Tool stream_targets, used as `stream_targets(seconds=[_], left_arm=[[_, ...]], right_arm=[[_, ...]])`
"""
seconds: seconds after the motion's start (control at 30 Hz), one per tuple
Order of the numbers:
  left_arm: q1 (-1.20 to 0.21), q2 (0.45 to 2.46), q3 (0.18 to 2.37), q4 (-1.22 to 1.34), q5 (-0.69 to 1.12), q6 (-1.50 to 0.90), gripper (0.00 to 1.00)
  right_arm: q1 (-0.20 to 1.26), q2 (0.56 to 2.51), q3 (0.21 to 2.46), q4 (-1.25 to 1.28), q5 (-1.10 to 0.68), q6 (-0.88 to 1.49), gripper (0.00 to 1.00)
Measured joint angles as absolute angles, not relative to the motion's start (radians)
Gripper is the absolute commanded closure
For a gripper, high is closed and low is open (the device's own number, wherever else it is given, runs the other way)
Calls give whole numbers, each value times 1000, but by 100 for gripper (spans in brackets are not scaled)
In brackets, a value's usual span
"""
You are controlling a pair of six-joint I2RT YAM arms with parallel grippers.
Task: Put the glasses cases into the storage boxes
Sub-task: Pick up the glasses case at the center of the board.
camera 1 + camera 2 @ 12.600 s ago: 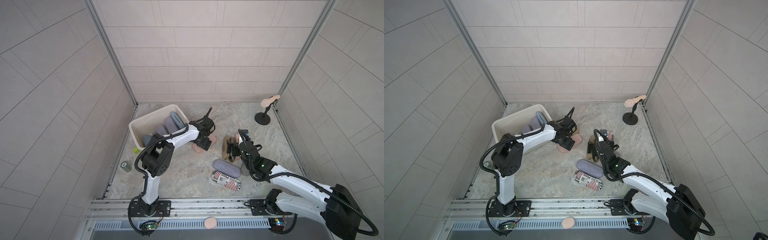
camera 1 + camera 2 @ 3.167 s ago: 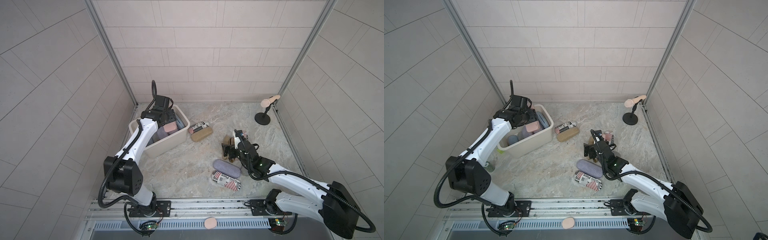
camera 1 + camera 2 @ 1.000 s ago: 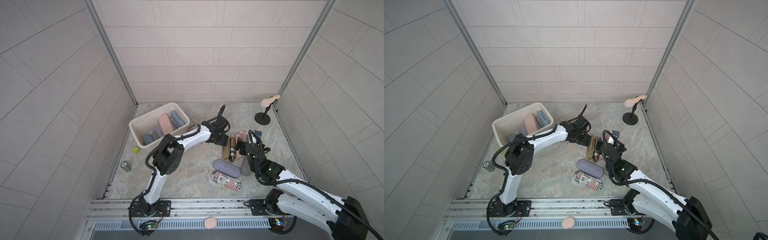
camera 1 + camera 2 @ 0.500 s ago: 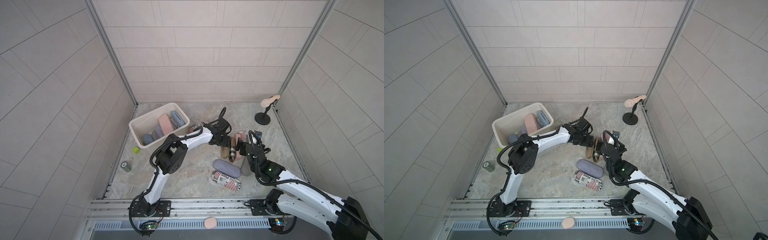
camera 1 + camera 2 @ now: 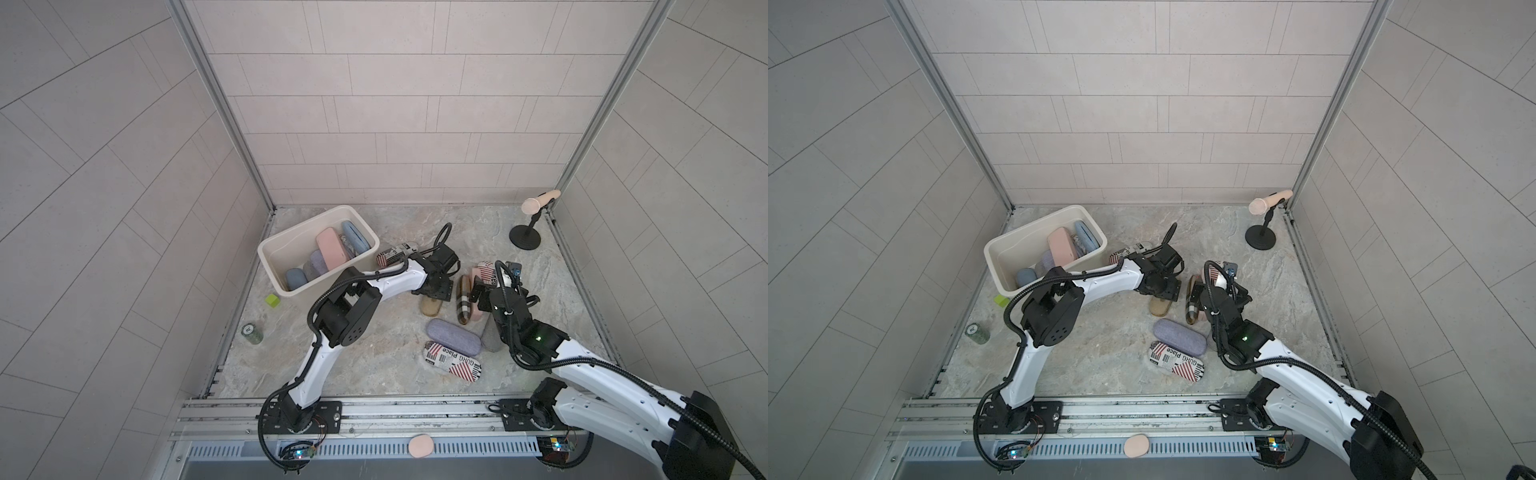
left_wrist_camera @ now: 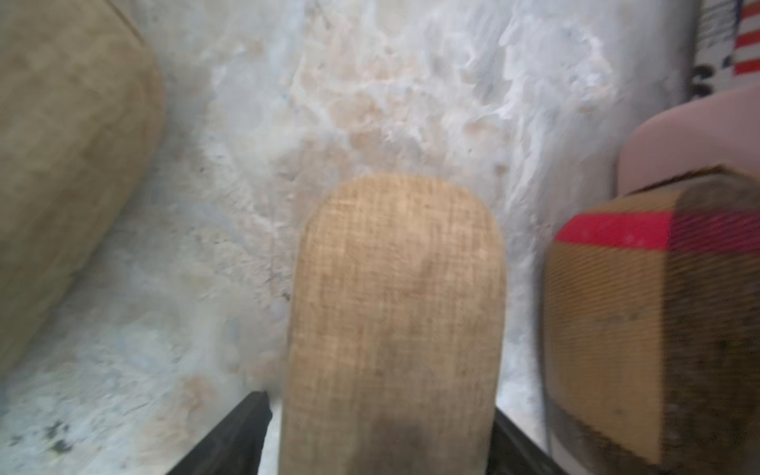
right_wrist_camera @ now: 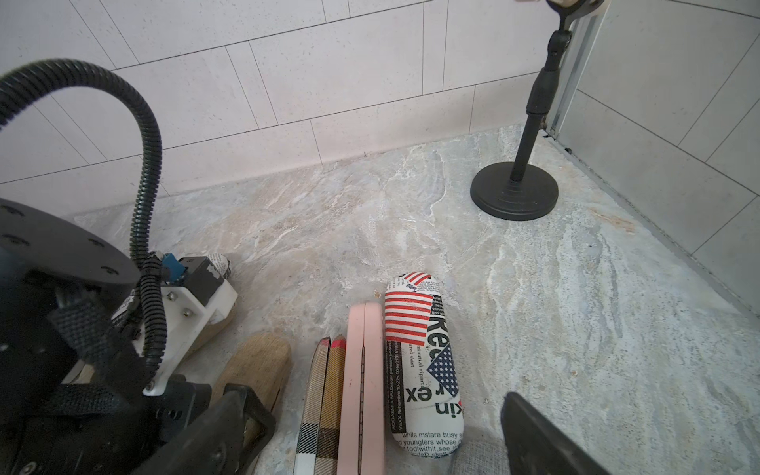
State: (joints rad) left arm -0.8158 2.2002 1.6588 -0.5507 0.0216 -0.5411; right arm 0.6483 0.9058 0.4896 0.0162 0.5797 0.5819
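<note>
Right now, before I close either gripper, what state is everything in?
Tan woven oblong case: closed, lying flat.
Left gripper: fingers open, straddling that tan case.
Pink hard oblong case: closed, standing on edge.
Right gripper: fingers open, empty, over the pink case.
Beige plaid oblong case: closed, on edge.
Flag-print case beside the pink one: closed, lying flat.
Lilac fabric oblong case: closed, lying flat.
Cream-beige plastic bin: upright, partly filled with cases.

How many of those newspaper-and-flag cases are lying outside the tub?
3. One flag-print case beside the tub, another next to the pink case, a third nearest the front rail. More may be hidden in the tub.
</note>
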Motion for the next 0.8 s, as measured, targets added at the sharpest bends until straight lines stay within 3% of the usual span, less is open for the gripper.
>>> stream_targets(seconds=[0.43, 0.8], left_arm=[[-804, 2094, 1558, -540, -10, -498, 34], [-686, 1676, 1445, -503, -58, -496, 35]], right_arm=[[648, 909, 490, 26, 545, 577, 1], [664, 1073, 533, 86, 315, 484, 4]])
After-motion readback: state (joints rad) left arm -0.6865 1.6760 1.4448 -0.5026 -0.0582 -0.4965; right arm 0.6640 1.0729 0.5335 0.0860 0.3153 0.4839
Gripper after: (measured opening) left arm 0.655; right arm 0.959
